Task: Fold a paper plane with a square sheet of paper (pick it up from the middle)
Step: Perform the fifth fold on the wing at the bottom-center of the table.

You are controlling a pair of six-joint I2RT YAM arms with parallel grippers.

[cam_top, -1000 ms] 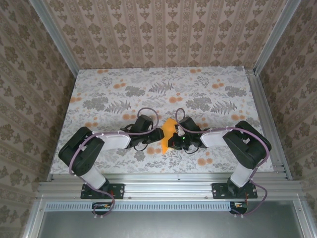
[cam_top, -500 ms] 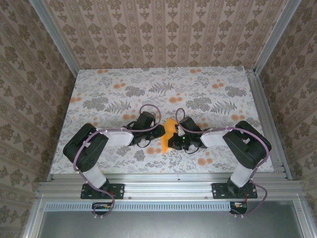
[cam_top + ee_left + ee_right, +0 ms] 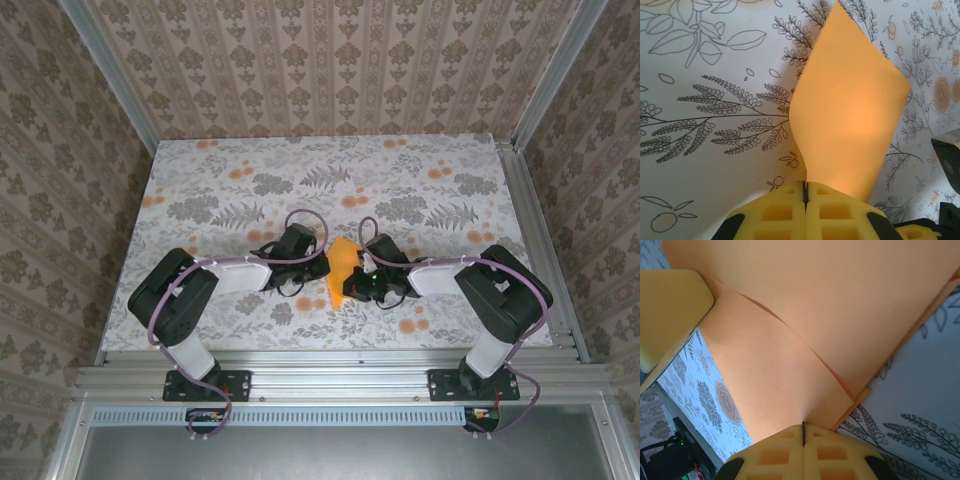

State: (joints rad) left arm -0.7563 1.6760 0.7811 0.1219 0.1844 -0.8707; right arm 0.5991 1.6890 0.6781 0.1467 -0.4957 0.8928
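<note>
The square sheet of paper (image 3: 343, 268), bright orange and folded into overlapping layers with a pointed tip, is held off the flowered table between both arms. My left gripper (image 3: 323, 266) is shut on its left edge. In the left wrist view the sheet (image 3: 850, 105) rises curved from the closed yellow fingertips of that gripper (image 3: 805, 189). My right gripper (image 3: 351, 284) is shut on the sheet's lower right part. In the right wrist view the layered paper (image 3: 805, 315) comes out of the closed right gripper (image 3: 803, 427), and a yellow left finger (image 3: 670, 315) presses on it at top left.
The flowered tablecloth (image 3: 250, 190) spreads out behind and to both sides of the arms. Patterned walls stand on three sides, and a metal rail (image 3: 330, 375) runs along the near edge. Both arms' cables (image 3: 300, 222) loop above the wrists.
The left gripper's jaws have closed onto the paper's left edge, and the left arm has shifted slightly right and away. The right gripper has kept its grip and barely moved.
</note>
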